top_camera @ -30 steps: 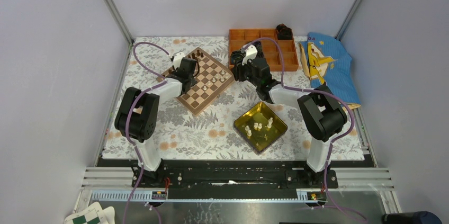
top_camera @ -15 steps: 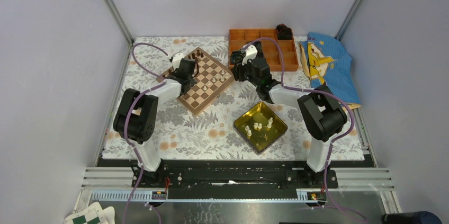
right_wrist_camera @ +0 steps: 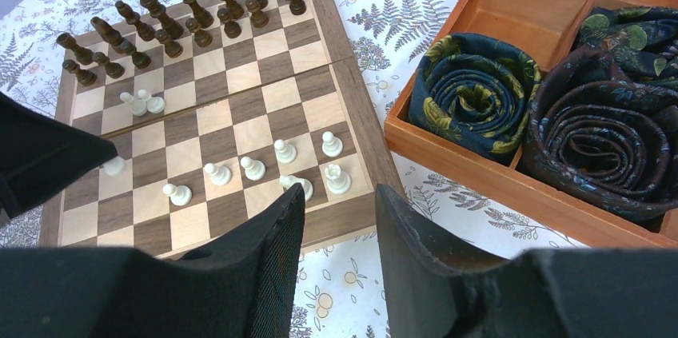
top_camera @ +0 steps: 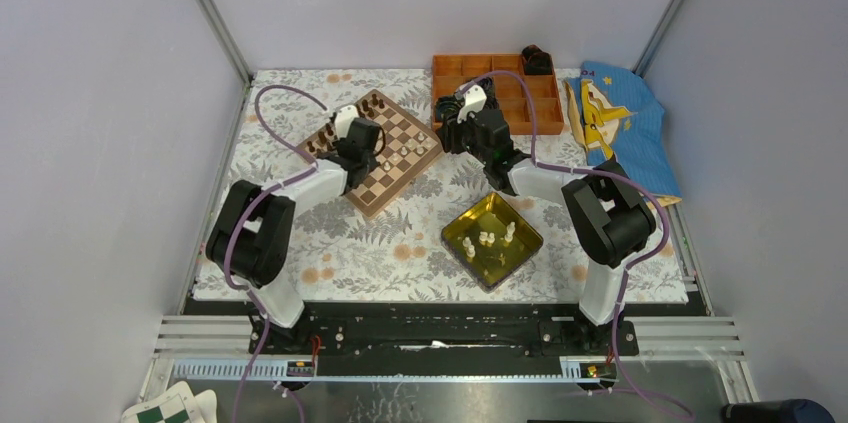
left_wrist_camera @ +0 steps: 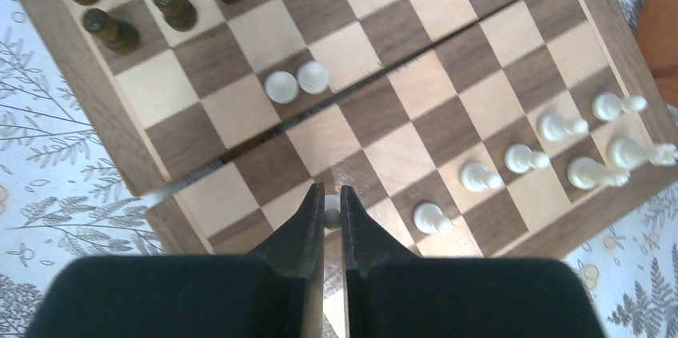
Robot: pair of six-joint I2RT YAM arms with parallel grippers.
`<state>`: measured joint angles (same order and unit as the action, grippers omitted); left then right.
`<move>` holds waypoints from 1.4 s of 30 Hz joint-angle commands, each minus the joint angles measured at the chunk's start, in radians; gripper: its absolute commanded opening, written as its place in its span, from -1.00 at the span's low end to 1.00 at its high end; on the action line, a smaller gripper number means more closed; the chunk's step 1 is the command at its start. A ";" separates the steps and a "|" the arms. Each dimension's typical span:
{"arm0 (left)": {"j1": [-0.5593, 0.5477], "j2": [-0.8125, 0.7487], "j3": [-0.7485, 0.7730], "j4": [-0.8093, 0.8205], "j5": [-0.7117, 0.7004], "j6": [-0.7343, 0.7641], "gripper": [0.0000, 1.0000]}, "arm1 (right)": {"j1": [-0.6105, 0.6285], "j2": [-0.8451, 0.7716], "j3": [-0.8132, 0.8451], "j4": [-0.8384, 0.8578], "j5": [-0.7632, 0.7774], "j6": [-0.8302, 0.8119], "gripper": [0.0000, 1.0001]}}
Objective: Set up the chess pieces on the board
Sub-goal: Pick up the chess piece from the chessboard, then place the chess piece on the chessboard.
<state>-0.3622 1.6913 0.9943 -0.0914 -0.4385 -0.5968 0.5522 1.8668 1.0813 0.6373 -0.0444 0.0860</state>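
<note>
Between the left gripper's fingers: a tiny cream-white chess piece was pinched, jaws nearly together.
Place: it sat by an edge of the square tan-and-brown checked wooden board.
Handling: likely light, rigid, slippery, easily toppled; mid-body pinch suited it.
Right gripper: fingers were spread, empty.

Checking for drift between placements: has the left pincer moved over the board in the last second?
Yes. The left pincer, holding a cream piece, shifted slightly right and toward the near corner of the board.
</note>
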 commanded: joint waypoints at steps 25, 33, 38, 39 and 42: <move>-0.107 0.037 -0.008 0.013 -0.044 0.004 -1.00 | -0.009 -0.068 -0.012 0.031 0.023 0.000 -0.10; -0.109 0.057 -0.001 0.020 -0.042 0.003 -1.00 | -0.012 -0.068 -0.015 0.029 0.023 -0.001 -0.09; -0.109 0.060 0.001 0.018 -0.042 0.004 -1.00 | -0.012 -0.065 -0.012 0.029 0.019 0.000 -0.09; -0.109 0.062 0.003 0.018 -0.044 0.003 -1.00 | -0.012 -0.064 -0.011 0.029 0.018 0.001 -0.09; -0.109 0.062 0.001 0.018 -0.045 0.005 -0.91 | -0.013 -0.062 -0.011 0.029 0.015 0.002 -0.09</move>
<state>-0.4648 1.7348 0.9901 -0.0898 -0.4538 -0.5964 0.5484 1.8484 1.0660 0.6365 -0.0368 0.0856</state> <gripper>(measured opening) 0.124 0.451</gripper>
